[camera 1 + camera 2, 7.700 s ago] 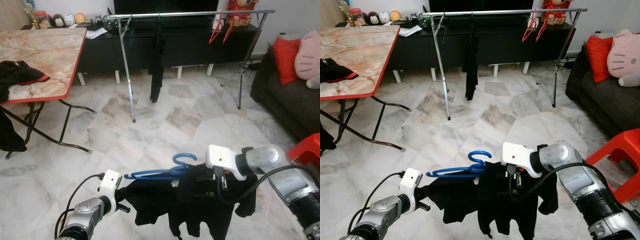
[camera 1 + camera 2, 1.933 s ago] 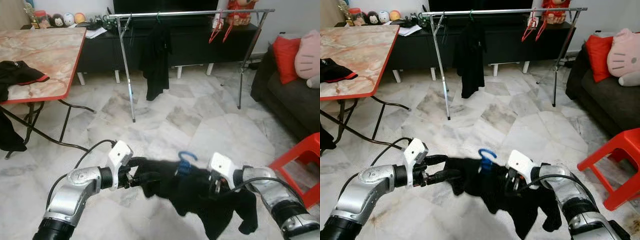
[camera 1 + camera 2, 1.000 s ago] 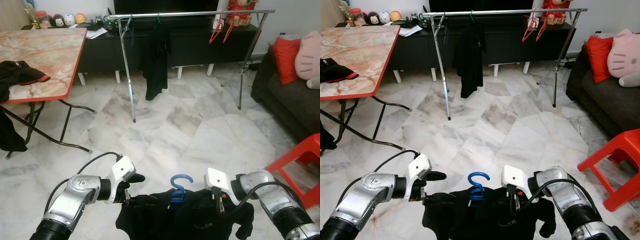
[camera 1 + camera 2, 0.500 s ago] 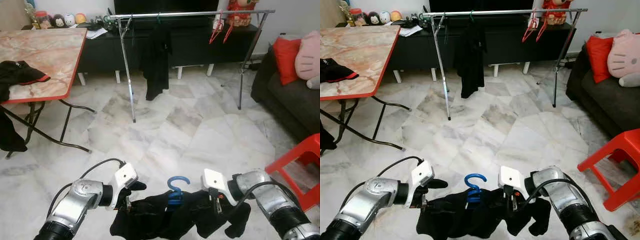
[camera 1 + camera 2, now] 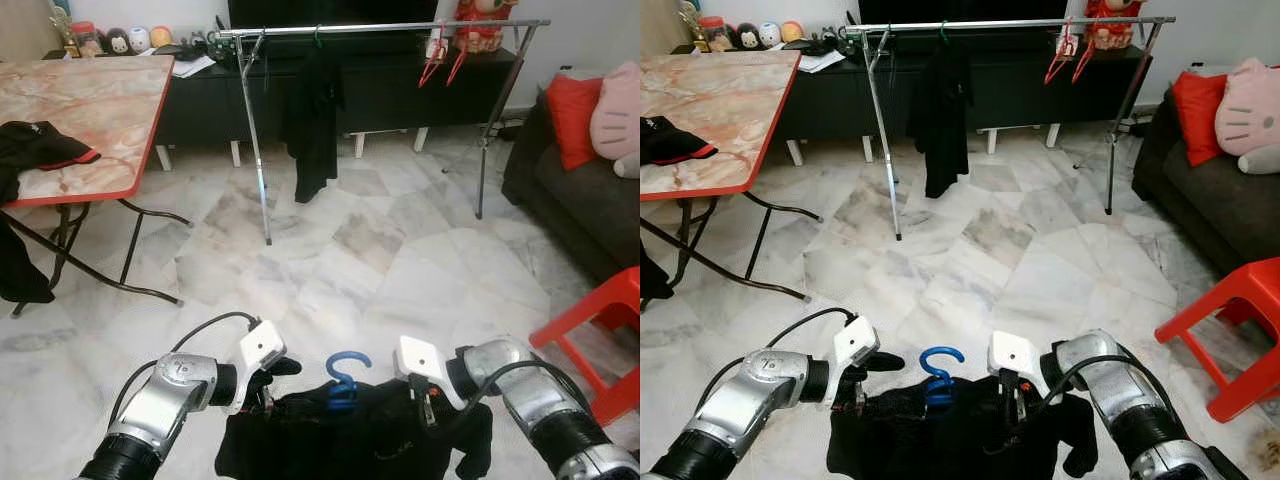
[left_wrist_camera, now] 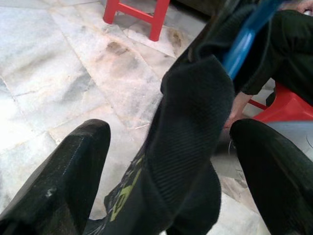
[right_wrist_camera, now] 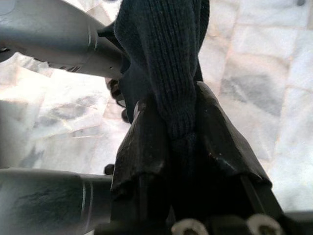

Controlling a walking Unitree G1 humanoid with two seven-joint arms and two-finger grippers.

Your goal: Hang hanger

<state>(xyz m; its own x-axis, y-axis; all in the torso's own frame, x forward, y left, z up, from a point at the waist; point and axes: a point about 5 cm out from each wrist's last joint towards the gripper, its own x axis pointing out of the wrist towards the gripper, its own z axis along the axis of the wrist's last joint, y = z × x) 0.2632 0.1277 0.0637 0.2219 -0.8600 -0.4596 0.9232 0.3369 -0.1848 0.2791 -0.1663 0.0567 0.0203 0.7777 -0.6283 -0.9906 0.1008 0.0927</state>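
1. Left eye view: black knit garment point(image 5: 350, 440) on blue plastic hanger point(image 5: 343, 378) hangs low between both grippers, above the marble floor point(image 5: 400, 260).
2. Left wrist view: left gripper point(image 6: 171, 161) fingers spread apart around the garment.
3. Right wrist view: right gripper point(image 7: 183, 142) fingers clamped on the garment.

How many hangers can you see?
4 that I can see: a blue hanger in the black shirt between the grippers, two red hangers on the rail's right end, and a green hook holding the hanging black garment. More may be hidden.
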